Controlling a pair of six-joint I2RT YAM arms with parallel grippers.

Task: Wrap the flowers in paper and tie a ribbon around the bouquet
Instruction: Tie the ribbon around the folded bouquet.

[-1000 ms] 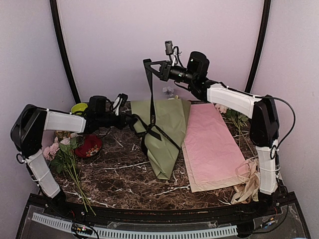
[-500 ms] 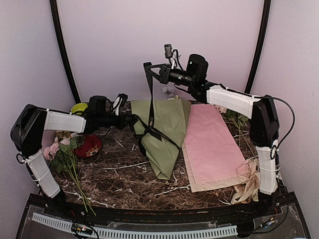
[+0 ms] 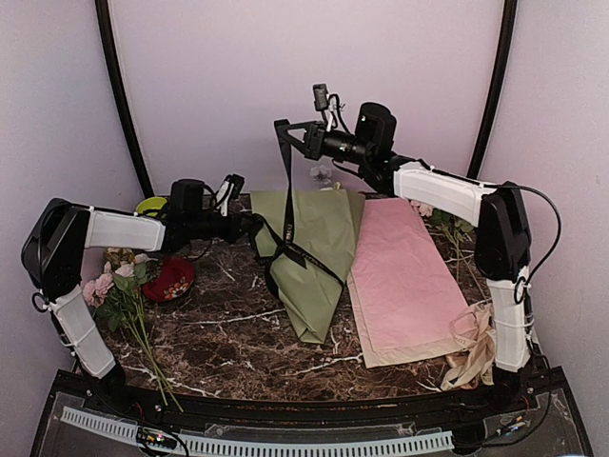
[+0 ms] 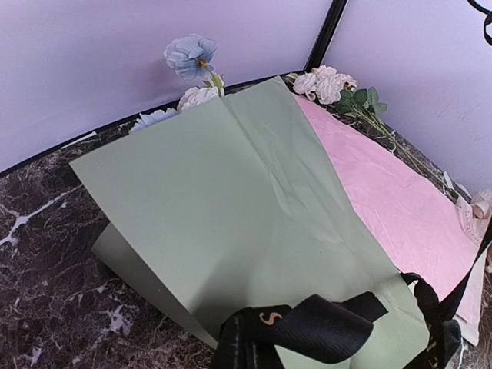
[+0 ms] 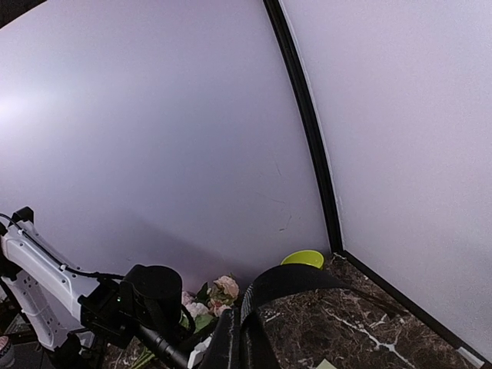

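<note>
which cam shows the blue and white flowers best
Left wrist: the flowers poke out beyond the far edge of the paper, blossoms distinct. The top view shows them only as a tiny pale patch behind the paper. The right wrist view misses them.

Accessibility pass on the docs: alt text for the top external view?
Two arms stretch a black ribbon over folded sage-green paper on a dark marble table: the right gripper holds one end high, the left gripper the other low. A pink sheet lies to the right.
</note>
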